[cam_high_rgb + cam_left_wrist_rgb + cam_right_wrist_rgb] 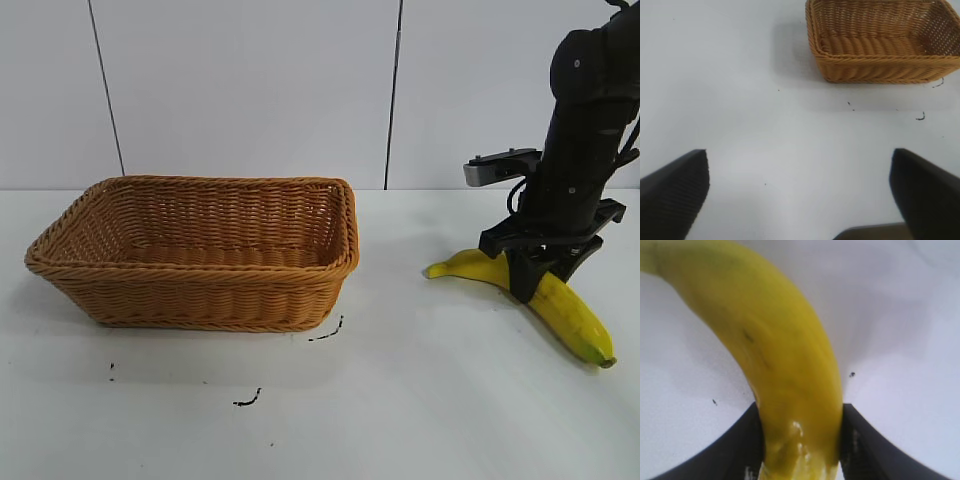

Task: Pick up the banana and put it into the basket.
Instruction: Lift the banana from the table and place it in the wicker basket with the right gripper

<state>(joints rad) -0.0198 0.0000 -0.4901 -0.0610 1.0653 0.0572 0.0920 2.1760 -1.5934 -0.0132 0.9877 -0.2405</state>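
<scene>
The yellow banana lies on the white table to the right of the basket, still touching the surface. My right gripper comes down on its middle, and in the right wrist view both black fingers press against the sides of the banana. The light-brown wicker basket stands at the left with nothing in it. My left gripper hovers over bare table, its fingers wide apart, with the basket farther off. The left arm is outside the exterior view.
Small black marks dot the white table in front of the basket. A pale wall with dark vertical seams stands behind. Bare table lies between the basket and the banana.
</scene>
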